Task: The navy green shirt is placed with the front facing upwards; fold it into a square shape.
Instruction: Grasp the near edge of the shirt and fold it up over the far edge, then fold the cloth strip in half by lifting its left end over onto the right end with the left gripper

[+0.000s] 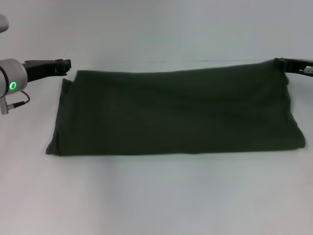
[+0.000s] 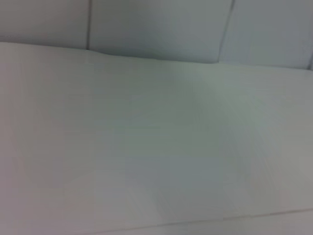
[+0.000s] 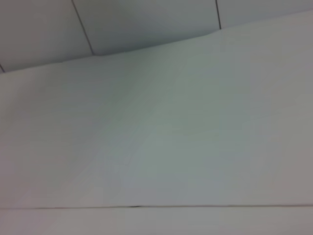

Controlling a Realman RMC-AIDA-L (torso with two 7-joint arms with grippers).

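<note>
The navy green shirt [image 1: 176, 112] lies on the white table [image 1: 156, 196] as a long flat band running left to right. Only plain dark cloth shows, with no lettering or label. My left gripper [image 1: 66, 64] hovers just off the shirt's far left corner, pointing toward it. At the far right corner is my right gripper [image 1: 286, 64], its dark tip closed on the cloth. Neither wrist view shows the shirt or any fingers.
The left wrist view shows only bare white table [image 2: 156, 156] and pale wall panels [image 2: 156, 24]. The right wrist view shows the same, white table [image 3: 161, 142] below wall panels [image 3: 146, 19]. White tabletop extends in front of the shirt.
</note>
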